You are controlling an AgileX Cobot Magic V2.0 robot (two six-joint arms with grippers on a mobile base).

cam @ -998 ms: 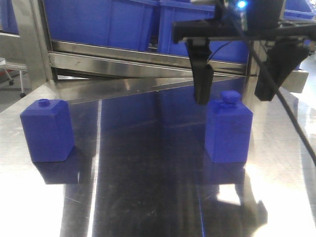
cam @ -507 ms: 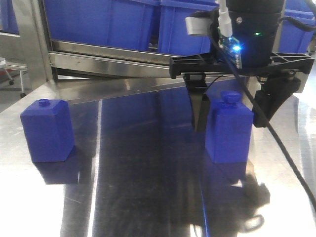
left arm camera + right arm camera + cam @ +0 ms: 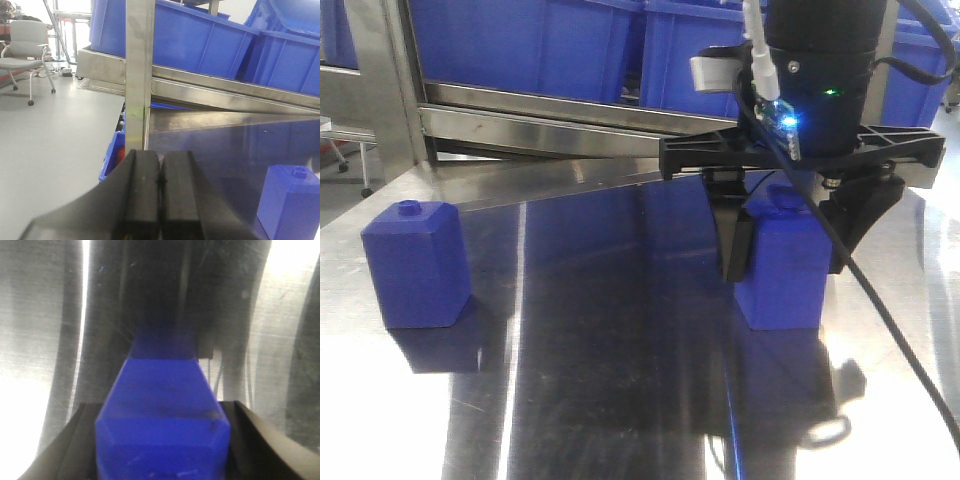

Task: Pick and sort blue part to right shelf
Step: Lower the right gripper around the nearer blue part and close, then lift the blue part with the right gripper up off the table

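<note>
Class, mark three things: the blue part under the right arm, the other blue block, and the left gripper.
blue part (image 3: 782, 275), front view, its front face.
other blue block (image 3: 415, 268), front view, its front face.
left gripper (image 3: 160, 170), left wrist view, seam between its shut fingertips.

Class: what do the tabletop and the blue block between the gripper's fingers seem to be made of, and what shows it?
Tabletop: likely brushed steel, glossy; it mirrors the bins and shows fine scratches. Blue block: probably plastic, matte; uniform colour, no reflections.
</note>
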